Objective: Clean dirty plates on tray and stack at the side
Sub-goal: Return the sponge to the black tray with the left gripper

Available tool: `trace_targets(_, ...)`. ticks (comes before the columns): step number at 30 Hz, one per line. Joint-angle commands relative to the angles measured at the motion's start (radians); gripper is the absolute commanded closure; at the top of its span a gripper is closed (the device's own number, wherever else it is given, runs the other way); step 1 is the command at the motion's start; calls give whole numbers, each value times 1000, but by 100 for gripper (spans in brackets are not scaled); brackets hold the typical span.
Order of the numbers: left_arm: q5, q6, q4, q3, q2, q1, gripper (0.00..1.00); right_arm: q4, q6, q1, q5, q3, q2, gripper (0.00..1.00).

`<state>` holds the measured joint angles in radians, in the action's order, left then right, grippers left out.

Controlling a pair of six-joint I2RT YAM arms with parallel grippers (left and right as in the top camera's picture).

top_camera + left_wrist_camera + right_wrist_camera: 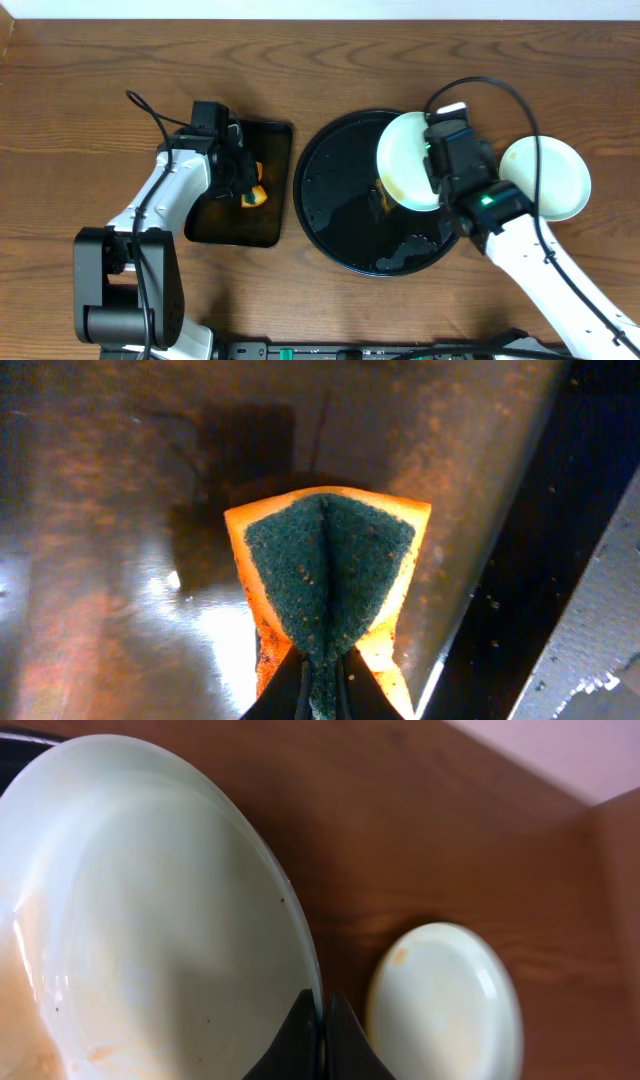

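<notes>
On the left of the wooden surface (pixel 90 110) lies a small rectangular black tray (pixel 215 225). The left pincer (pixel 320 682) hangs over it, closed on a sponge (pixel 325 575). The sponge is orange with a dark green scouring face, and it is pinched so that it folds along the middle.

To the right of the rectangular tray sits the large round black tray (pixel 330 210), glossy, with wet patches near its lower edge. Over its upper right part is a pale mint plate (pixel 400 160), with faint brown smears showing in the right wrist view. The right pincer (pixel 322 1020) is closed on this plate's rim. Whether the plate touches the tray cannot be told.

Farthest right, a pale cream plate (pixel 560 175) lies flat on the surface beside the round tray.
</notes>
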<state>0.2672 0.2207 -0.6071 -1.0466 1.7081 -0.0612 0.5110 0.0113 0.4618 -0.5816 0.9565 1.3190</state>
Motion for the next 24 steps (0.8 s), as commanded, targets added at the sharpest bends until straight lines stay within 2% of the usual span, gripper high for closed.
trace_targets(1, 84, -47, 19, 22, 6, 19, 93, -11, 47, 61, -233, 19, -14, 99)
trace_targets(7, 92, -48, 27, 38, 20, 81, 93, -63, 85, 139, -354, 19, -14, 99)
trace_targets(17, 102, 94, 69, 92, 76, 193, 93, -64, 87, 161, -394, 19, -14, 99)
trace_targets(19, 233, 71, 77, 91, 74, 206, 93, -61, 87, 161, -394, 19, -14, 99)
trace_targets(22, 531, -60, 112, 90, 69, 206, 93, -61, 87, 161, -394, 19, -14, 99)
trace_targets(24, 585, -76, 131, 90, 64, 201, 93, -62, 87, 161, -394, 19, -14, 99)
